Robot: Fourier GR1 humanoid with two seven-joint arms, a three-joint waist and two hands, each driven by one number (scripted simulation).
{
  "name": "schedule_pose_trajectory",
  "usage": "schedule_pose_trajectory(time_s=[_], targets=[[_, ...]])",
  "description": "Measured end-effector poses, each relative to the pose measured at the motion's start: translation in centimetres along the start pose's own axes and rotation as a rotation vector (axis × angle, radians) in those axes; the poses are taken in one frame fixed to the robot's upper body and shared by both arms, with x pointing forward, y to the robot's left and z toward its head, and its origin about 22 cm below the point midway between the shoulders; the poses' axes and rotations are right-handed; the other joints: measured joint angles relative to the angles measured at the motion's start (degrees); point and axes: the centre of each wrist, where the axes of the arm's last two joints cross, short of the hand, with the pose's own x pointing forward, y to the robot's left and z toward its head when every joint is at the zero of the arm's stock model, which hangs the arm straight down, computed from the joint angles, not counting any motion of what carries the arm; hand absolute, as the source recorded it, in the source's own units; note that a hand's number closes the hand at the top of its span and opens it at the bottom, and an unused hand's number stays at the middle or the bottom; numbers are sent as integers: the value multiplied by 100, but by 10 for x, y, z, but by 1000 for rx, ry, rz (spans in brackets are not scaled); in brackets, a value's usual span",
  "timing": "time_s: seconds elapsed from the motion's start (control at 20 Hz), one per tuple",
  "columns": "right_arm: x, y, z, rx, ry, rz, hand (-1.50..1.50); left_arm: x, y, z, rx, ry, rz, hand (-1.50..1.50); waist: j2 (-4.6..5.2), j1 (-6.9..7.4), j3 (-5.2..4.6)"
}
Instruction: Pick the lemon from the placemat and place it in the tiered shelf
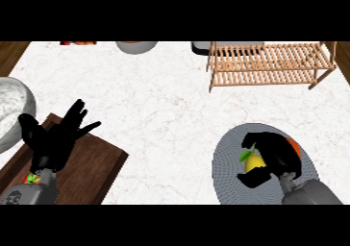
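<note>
Right hand (276, 158) is curled round the lemon (255, 162) on the grey round placemat (228, 158) at near right, so the pick looks under way, with lift not yet evident. Left hand (54, 137) rests with fingers spread over the wooden board (93, 168) at near left, clear of the work. Tiered shelf (267, 65) stands far right, well apart from the lemon, leaving a carry across the counter.

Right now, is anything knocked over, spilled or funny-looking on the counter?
Nothing looks spilled or knocked over. The wooden shelf stands upright at the back. The right hand curls round the lemon on the grey placemat. The left hand rests open over the wooden board.
</note>
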Motion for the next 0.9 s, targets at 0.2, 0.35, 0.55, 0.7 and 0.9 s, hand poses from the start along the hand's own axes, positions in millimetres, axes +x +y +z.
schedule_pose_trajectory(time_s=[0.2, 0.35, 0.55, 0.7, 0.9], targets=[[7, 8, 0, 4, -59, -29, 150, -6, 3, 1, 9, -20, 2, 0, -31, -30, 5], [16, 9, -1, 8, -99, -50, 150, -8, 4, 2, 4, -29, 3, 0, -22, -34, 17], [31, 2, -16, 64, -152, -111, 150, -5, 5, 0, 4, -25, 4, 0, 5, -2, 27], [47, -9, -21, 71, -209, -143, 150, -2, 5, -1, 3, -13, 1, 0, 6, -7, 28], [65, -31, -10, -13, -290, -217, 150, -4, 6, 2, 18, -7, 3, 0, -14, -63, 30]])
